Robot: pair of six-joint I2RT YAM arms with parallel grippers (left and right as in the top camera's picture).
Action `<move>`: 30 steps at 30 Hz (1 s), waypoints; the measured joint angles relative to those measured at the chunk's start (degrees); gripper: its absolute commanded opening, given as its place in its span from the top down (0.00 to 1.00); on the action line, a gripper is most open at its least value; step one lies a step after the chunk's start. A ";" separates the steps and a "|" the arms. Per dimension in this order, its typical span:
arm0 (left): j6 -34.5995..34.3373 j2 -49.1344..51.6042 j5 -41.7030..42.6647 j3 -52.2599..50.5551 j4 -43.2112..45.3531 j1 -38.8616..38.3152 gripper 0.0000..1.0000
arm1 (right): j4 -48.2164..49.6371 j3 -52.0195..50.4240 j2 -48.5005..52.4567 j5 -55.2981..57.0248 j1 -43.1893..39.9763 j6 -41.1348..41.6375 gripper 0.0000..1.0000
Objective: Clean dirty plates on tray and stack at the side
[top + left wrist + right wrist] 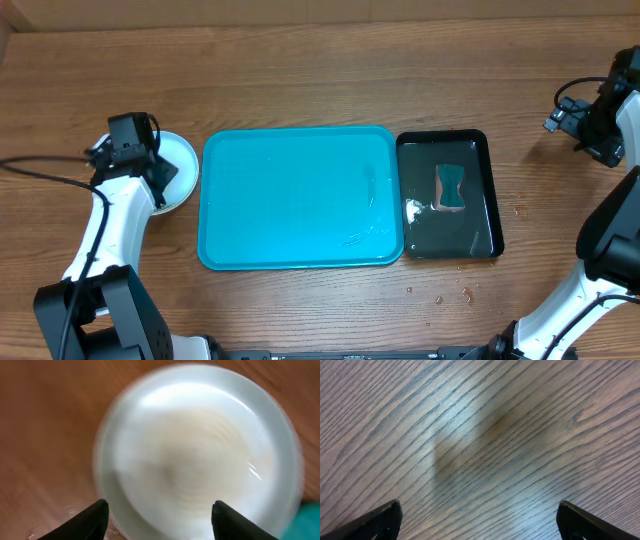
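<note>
A white plate (186,163) lies on the wooden table just left of the turquoise tray (290,190), which has only wet streaks on it. My left gripper (162,180) hovers over the plate's near edge. In the left wrist view the plate (200,455) fills the frame, blurred, and the left gripper (160,505) is open with nothing between its fingers. My right gripper (580,125) is at the far right of the table, away from the tray. The right gripper (480,507) stands wide open over bare wood.
A glossy black tray (445,137) sits against the turquoise tray's right side. It holds a teal sponge (450,187) and has a small patch of glare on the bottom. Water drops (440,295) dot the table in front of it. A black cable (40,172) runs at the left.
</note>
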 measured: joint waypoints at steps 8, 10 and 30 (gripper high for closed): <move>13.81 0.24 25.11 4.94 0.83 -0.02 0.00 | 0.00 0.00 0.00 -0.02 0.00 0.00 0.00; 14.78 0.24 27.93 4.94 0.50 -0.04 0.00 | 0.04 0.00 0.00 0.00 0.00 0.02 0.00; 15.96 0.26 32.59 4.94 0.35 -0.04 0.00 | 0.02 0.00 0.00 0.00 0.00 0.00 0.00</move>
